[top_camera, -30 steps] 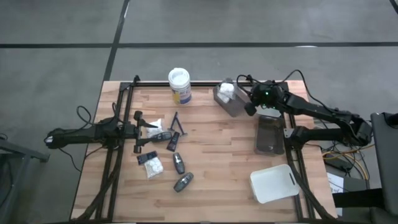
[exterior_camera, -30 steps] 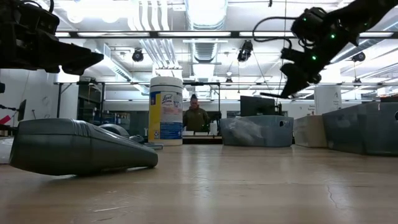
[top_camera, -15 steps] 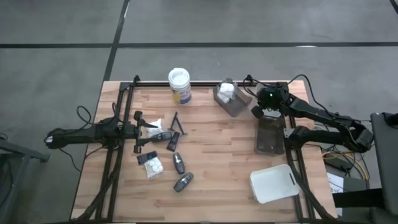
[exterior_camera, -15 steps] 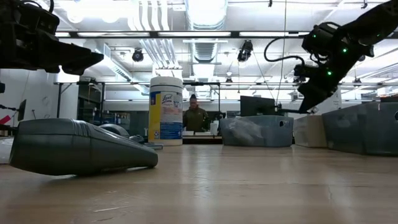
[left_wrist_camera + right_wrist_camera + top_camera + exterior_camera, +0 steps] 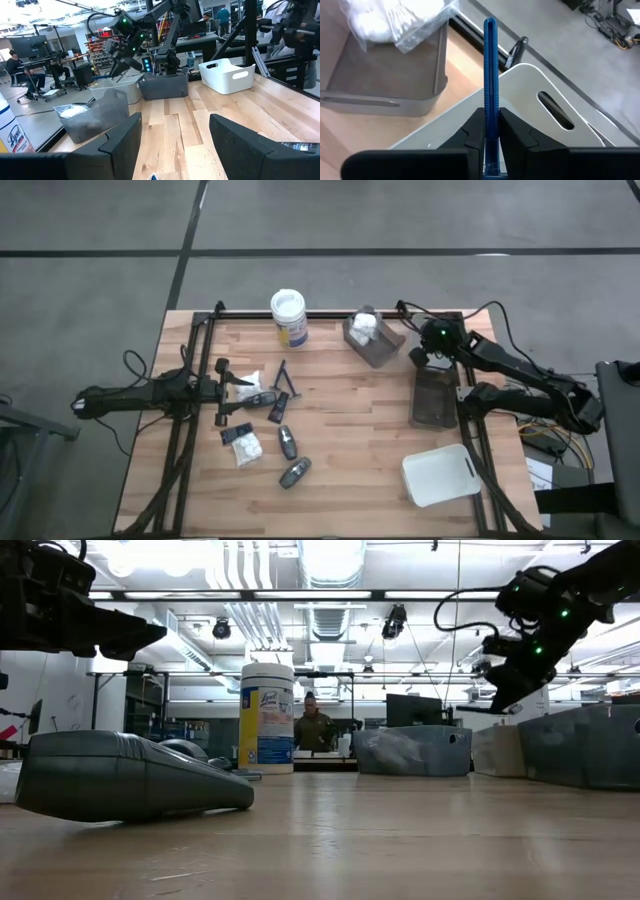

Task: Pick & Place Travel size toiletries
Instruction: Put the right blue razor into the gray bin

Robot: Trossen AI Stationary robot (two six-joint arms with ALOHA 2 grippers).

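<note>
**A:** Progress is looking early to me. One grey tray (image 5: 373,340) is holding white packets (image 5: 363,324) at the back of the worktop (image 5: 350,430), and the right tool (image 5: 424,360) is hanging over the pale tray (image 5: 435,398) beside it, fingers closed on a thin blue stick (image 5: 490,80) that is pointing out nearly level from them.

**B:** And what is left?

**A:** Most of it, I judge. The toiletries (image 5: 262,425) are lying scattered on the left half: dark oval bottles (image 5: 288,443), white packets, thin dark sticks (image 5: 287,380). The white tray (image 5: 438,474) near the front right corner is showing nothing inside from above.

**B:** The left tool?

**A:** The left tool (image 5: 228,390) is sitting right at that pile, fingers spread wide in its wrist view and gripping nothing.

**B:** Anything in the way?

**A:** A white-lidded wipes jar (image 5: 288,317) is standing at the back edge, clear of the trays. The grey tray is sitting just beside the pale one, so the drop is needing some care. A person (image 5: 314,728) is sitting far behind.
</note>
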